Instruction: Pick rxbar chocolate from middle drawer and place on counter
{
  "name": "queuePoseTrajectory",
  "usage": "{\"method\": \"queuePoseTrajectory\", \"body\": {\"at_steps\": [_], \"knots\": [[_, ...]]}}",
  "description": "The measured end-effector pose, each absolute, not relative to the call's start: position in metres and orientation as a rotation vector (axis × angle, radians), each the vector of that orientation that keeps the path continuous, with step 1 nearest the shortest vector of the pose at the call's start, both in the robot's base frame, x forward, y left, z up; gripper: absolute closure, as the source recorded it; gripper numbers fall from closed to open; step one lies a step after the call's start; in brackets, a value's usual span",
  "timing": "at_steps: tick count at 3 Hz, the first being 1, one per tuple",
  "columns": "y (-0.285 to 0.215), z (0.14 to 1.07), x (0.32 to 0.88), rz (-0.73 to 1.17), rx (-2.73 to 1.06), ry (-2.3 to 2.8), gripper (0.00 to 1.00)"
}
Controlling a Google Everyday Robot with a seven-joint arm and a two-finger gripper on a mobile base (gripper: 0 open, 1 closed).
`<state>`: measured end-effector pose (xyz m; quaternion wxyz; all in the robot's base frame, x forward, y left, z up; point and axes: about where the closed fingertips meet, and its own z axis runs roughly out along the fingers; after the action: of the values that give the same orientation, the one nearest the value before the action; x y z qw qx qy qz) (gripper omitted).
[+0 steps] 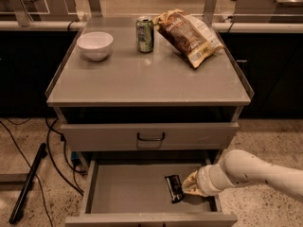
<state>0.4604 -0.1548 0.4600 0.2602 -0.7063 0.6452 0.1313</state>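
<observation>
I start with the biggest thing, the desk (pixel 142 79). Its flat grey top is where the chocolate bar has to end up, and there is lots of bare room at the front and in the middle. At the back sit a chip bag (pixel 187 34), a white bowl (pixel 94 45) and a green can (pixel 145 34). None of them is the thing I want.

Under the top is a closed drawer with a dark handle (pixel 151 136). Below that is the middle drawer (pixel 128 188), and it is pulled out, so that part of the job is done.

My white arm (pixel 255 171) comes in from the right and reaches down into the open drawer. At its end is the gripper (pixel 191 184), low over the drawer floor on the right side, just beside the bar. I cannot tell if it is spread or shut - the view does not show that - but it is not pinching anything.

The chocolate bar (pixel 174 188) is the smallest thing. It lies flat on the drawer floor, right of the middle, in its black wrapper. It does not look lifted to me.

So I think I am at the grabbing step. What is left - get hold of the bar, lift it out of the drawer, carry it up, and set it on a bare spot of the desk.
</observation>
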Motion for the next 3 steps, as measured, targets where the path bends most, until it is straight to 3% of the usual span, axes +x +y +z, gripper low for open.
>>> {"method": "queuePoseTrajectory", "body": {"at_steps": [1, 3], "knots": [[-0.126, 0.431, 0.447, 0.428, -1.930, 1.720, 1.00], [-0.126, 0.413, 0.459, 0.338, -1.934, 1.705, 1.00]]}}
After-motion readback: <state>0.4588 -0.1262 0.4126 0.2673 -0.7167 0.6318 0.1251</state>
